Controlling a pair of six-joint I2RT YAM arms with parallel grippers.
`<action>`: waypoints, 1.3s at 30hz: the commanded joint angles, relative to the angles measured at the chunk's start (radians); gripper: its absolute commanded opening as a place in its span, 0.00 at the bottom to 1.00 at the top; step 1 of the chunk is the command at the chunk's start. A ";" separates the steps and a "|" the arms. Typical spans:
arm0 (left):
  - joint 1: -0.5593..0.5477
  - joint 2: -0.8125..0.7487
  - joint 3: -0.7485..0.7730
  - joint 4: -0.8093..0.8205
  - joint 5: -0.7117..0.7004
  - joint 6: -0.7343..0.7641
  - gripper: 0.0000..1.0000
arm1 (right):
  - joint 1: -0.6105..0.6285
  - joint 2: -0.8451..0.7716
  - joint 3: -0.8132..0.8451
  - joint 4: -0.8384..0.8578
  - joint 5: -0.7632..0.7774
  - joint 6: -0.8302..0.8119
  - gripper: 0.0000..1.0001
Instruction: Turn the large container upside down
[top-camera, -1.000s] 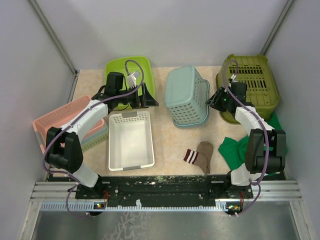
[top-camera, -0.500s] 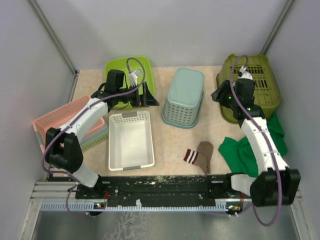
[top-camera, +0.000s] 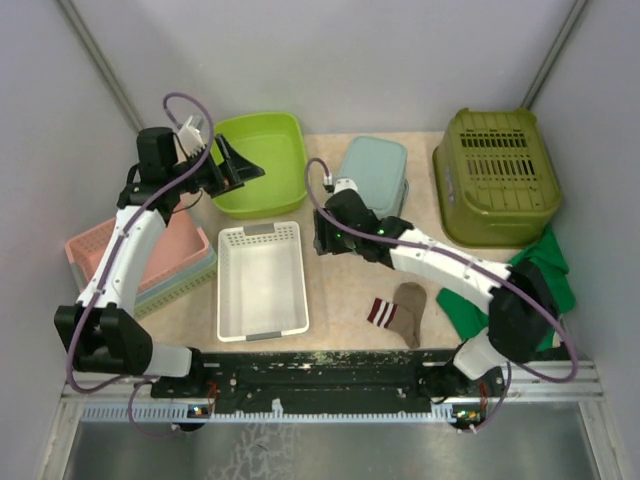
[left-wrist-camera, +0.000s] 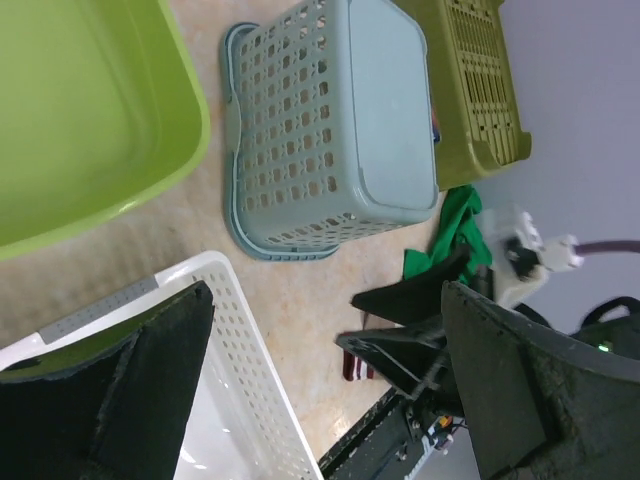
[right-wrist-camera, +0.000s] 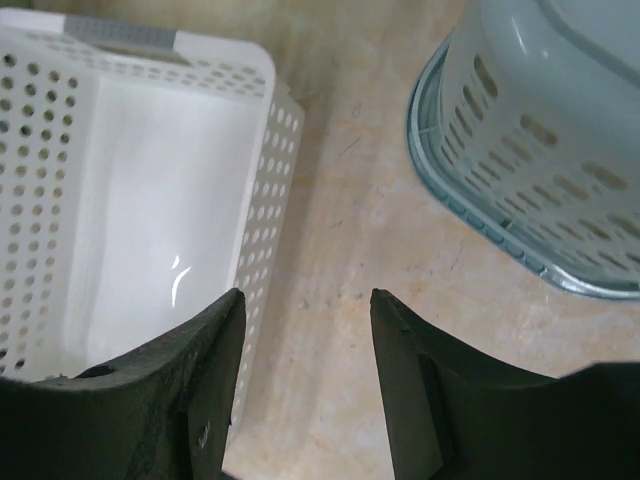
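The large container, a pale blue-green perforated plastic basket (top-camera: 372, 178), stands at the far middle of the table (top-camera: 330, 300) with its solid base up and its rim flat on the surface, so I judge the turning done and the step in hand to be letting go and clearing away. My right gripper (right-wrist-camera: 305, 310) hangs just left of the basket's near-left corner, jaws partly apart with only bare table between them, gripping nothing. My left gripper (top-camera: 235, 168) hovers spread wide and empty over the left edge of the lime-green plastic tub (top-camera: 268, 165). The next move, as I see it, calls for a straight lift before any swing, because the strip I sit in is narrow: the wall of the white perforated plastic tray (top-camera: 262, 278) is close on my left and the basket's flared rim close on my right. The open room lies towards the near side, short of the brown striped sock (top-camera: 398, 305). The olive-green slotted crate (top-camera: 497, 175) stands apart at the far right.
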 joint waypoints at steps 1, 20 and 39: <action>0.002 -0.026 0.045 0.001 -0.049 -0.033 0.99 | -0.025 0.136 0.164 0.048 0.124 0.008 0.53; -0.006 -0.121 -0.087 -0.001 -0.146 0.043 0.99 | -0.309 0.027 0.066 0.097 0.134 0.057 0.54; -0.011 -0.157 -0.188 -0.063 -0.222 0.135 0.99 | -0.278 0.433 0.393 0.068 0.326 0.078 0.16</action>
